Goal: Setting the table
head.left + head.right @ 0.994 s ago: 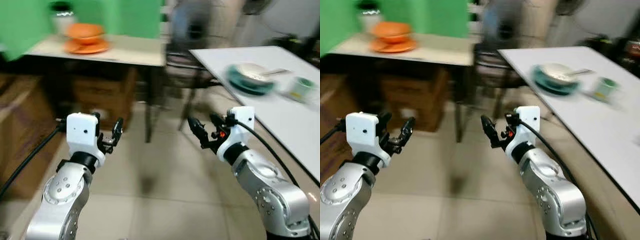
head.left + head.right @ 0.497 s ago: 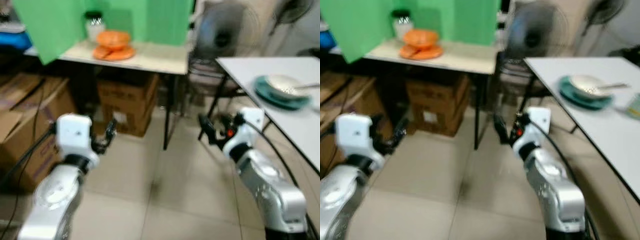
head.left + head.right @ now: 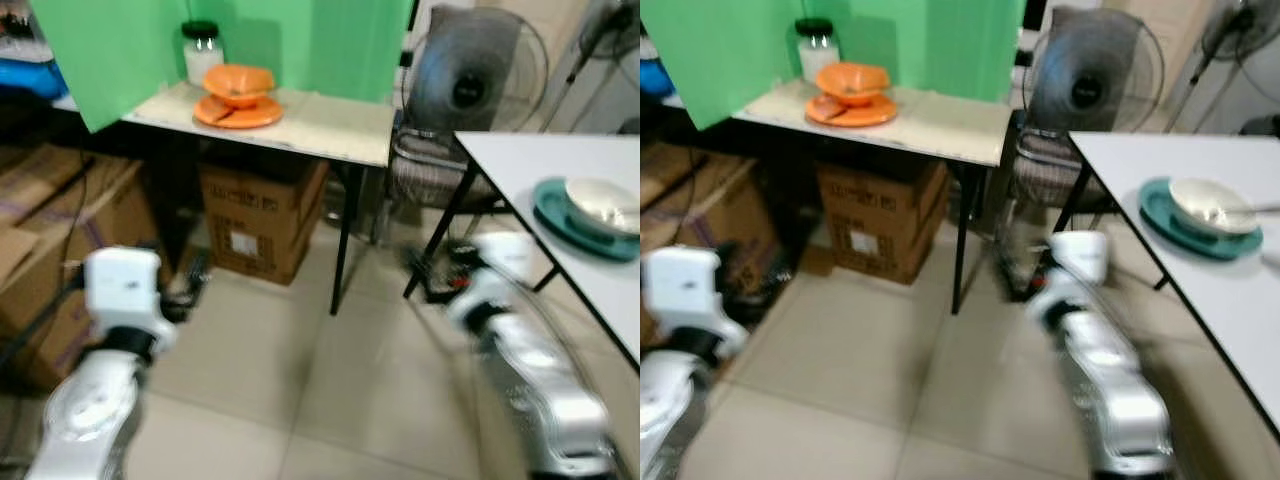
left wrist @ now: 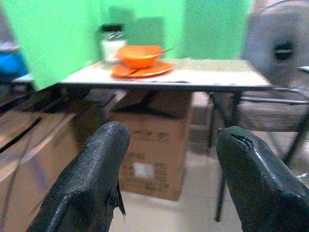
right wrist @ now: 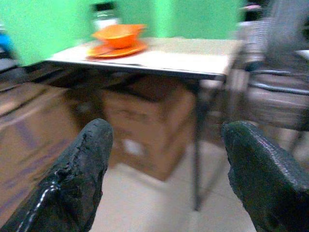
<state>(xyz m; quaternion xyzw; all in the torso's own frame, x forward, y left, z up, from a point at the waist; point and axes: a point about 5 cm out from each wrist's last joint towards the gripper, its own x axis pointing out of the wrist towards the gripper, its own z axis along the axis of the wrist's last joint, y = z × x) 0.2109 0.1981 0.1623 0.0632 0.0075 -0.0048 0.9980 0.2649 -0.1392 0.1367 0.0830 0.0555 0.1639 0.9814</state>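
An orange bowl (image 3: 238, 82) sits on an orange plate (image 3: 237, 112) at the back of a small beige side table (image 3: 320, 125), beside a glass jar with a black lid (image 3: 200, 50). To the right, a white bowl (image 3: 1210, 203) rests on a teal plate (image 3: 1160, 212) on the white dining table (image 3: 1120, 160). Both arms are held out over the tiled floor, well short of either table. My left gripper (image 4: 169, 159) is open with nothing between its fingers. My right gripper (image 5: 166, 164) is open and empty too.
A green screen (image 3: 120, 50) backs the side table. Cardboard boxes (image 3: 262, 215) stand under it and at the left (image 3: 40, 250). A floor fan (image 3: 478, 75) and a chair (image 3: 430, 170) stand between the two tables. Tiled floor (image 3: 300, 380) lies ahead.
The whole picture has shifted: the camera has moved, bringing the side table more into view and the dining table partly out of it. Both arms have sunk lower in the picture, grippers still open.
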